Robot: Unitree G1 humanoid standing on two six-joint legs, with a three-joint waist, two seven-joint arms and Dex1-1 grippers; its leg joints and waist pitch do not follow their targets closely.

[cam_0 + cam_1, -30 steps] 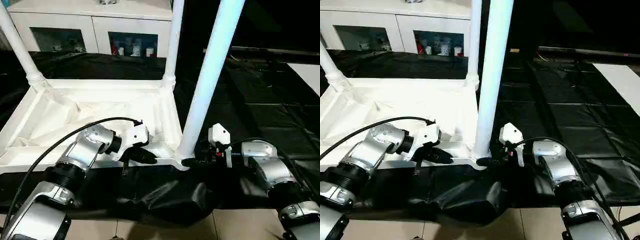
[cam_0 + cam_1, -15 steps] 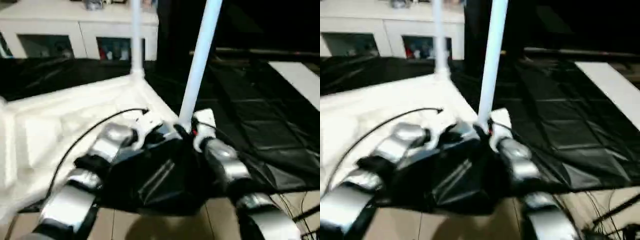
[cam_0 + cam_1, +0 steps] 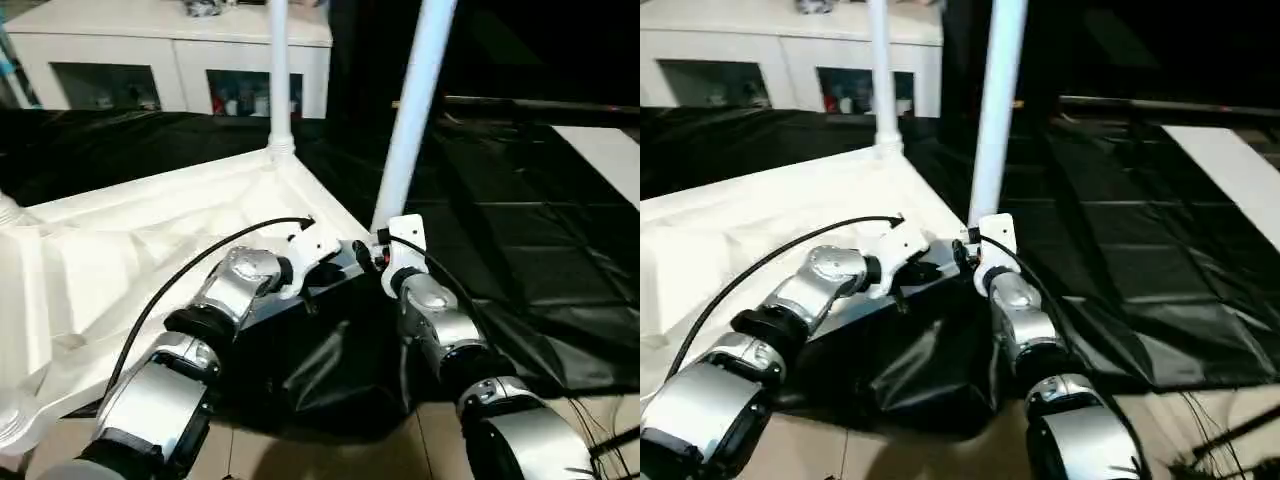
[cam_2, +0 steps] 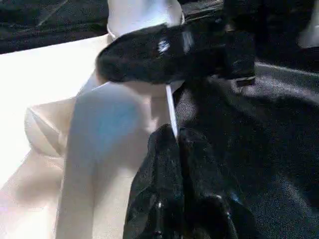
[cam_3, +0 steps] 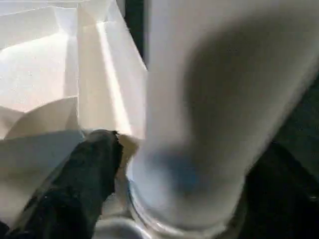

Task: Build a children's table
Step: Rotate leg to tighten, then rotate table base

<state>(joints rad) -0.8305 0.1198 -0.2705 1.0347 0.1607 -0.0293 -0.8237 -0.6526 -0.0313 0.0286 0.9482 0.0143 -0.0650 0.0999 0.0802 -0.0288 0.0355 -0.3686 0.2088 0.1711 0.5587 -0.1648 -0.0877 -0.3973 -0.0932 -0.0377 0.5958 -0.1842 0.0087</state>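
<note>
The children's table (image 3: pixel 150 250) lies upside down on black sheeting (image 3: pixel 520 250) spread over a work table, taking up the 9 o'clock half of the head view. It is white plastic, its underside a shallow tray with raised ribs and a folded rim. Two white tube legs stand upright in round corner sockets: the far leg (image 3: pixel 279 70) at about 12 o'clock, the near leg (image 3: pixel 412 110) toward 1 o'clock, running past the top edge. Another socket collar shows at the 9 o'clock edge.

Both pincers meet at the table's near corner, at the foot of the near leg. The left pincer (image 4: pixel 172 144) is closed, its two black fingers pressed together on the thin white rim of the table. The right pincer (image 3: pixel 372 258) sits at the base of the near leg; one black finger (image 5: pixel 84 169) lies just beside the leg's socket, and its jaws stand apart around the leg.

A white cabinet (image 3: pixel 170 60) with glass doors stands behind, at 11 o'clock.
</note>
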